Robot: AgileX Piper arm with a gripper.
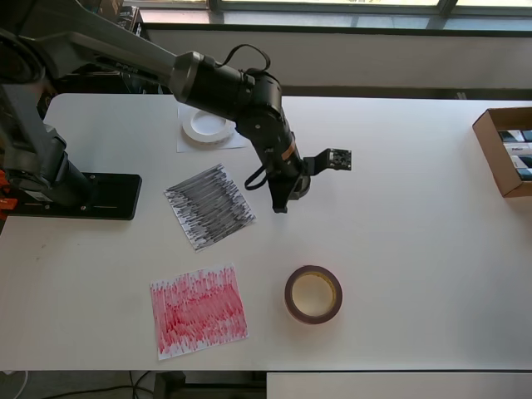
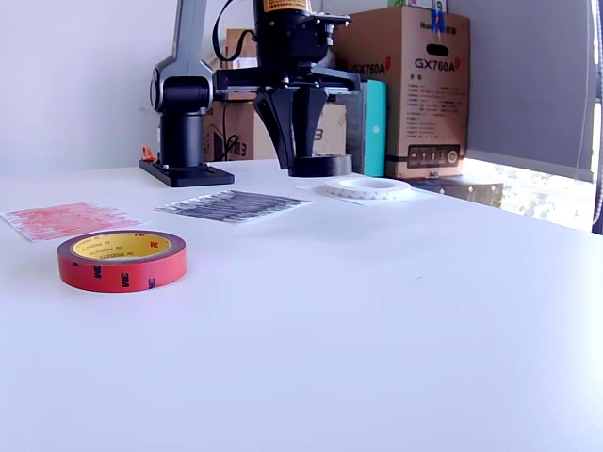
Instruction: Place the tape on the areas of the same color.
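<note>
The tape comes as three rolls, and each has a matching sheet. The white ring (image 1: 208, 126) already rests on the white sheet (image 1: 237, 140) at about eleven o'clock in the overhead view, so that pairing looks done. The small black roll (image 2: 320, 166) is at the tips of the gripper (image 2: 293, 127), just off the three o'clock edge of the black-scribbled sheet (image 1: 209, 206). In the exterior view it is held clear of the worktop. The fingers (image 2: 311, 118) point down, set apart either side of the roll's rim, clamped on it. Probably the arm holds it there because the black sheet is the nearest target, a short move toward nine o'clock. The red roll (image 1: 313, 294) lies flat at five o'clock, untouched, with the red-scribbled sheet (image 1: 198, 310) well apart at its nine o'clock.
</note>
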